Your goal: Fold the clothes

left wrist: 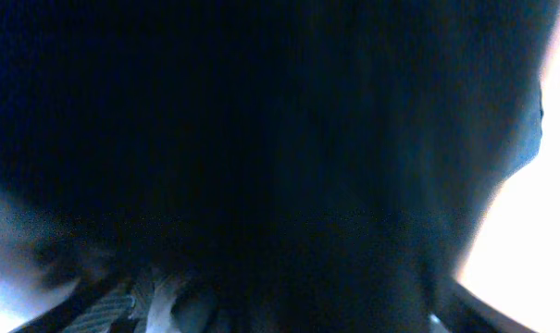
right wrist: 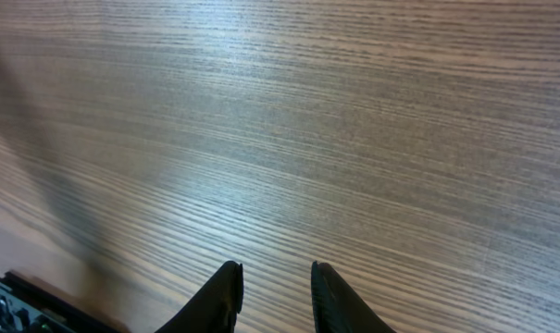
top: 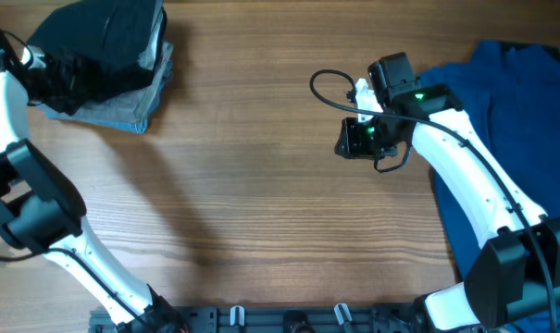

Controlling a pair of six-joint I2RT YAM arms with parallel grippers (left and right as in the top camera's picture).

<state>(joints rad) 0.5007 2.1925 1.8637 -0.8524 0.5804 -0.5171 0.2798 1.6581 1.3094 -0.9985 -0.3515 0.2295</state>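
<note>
Pale wood-grain desk (top: 261, 203), streaked brown; right end effector (right wrist: 275, 291) hovers over it, fingers slightly apart; left end effector (top: 56, 74) sunk in black shorts (top: 104, 37), grip unreadable.

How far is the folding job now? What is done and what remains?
Looks done: the black shorts lie bundled on the folded denim garment. In hand: the left fingers sit against the black fabric, grip unclear; the right fingers hang empty, slightly apart, over bare table. Left: probably only letting go and pulling back.
</note>
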